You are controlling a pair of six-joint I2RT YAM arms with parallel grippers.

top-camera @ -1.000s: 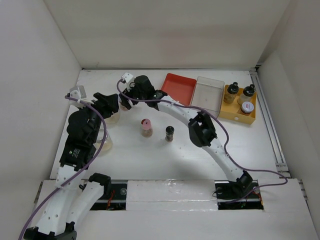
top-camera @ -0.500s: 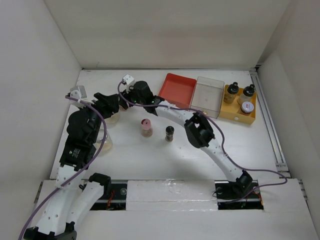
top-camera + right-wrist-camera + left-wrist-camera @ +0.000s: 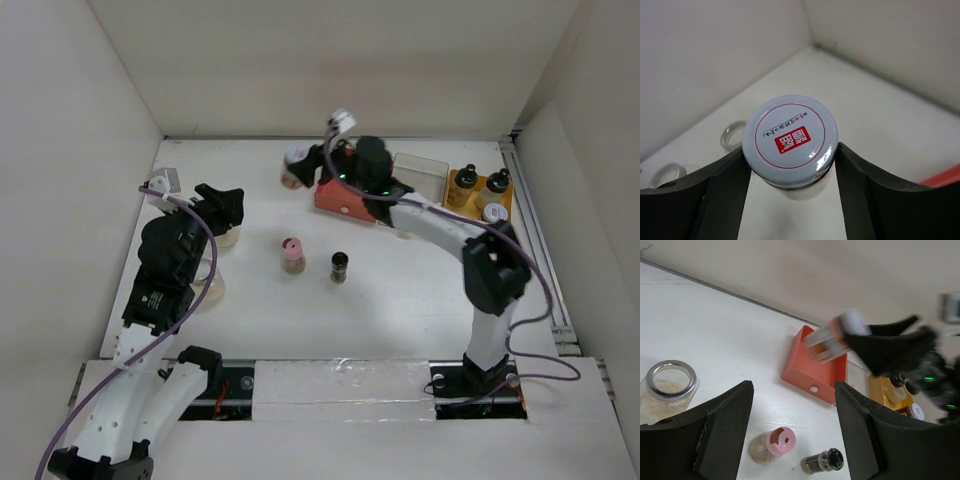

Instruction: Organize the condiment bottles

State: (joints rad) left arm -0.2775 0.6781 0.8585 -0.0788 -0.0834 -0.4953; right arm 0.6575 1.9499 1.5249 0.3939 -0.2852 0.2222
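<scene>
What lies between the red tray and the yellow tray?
The clear tray lies there, partly hidden under the arm; the top external view shows it.

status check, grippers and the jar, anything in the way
Right gripper shut on white-lidded jar, aloft near red tray. Left gripper open, empty. Pink-lidded jar and black-lidded jar loose mid-table, not in the way.
</scene>
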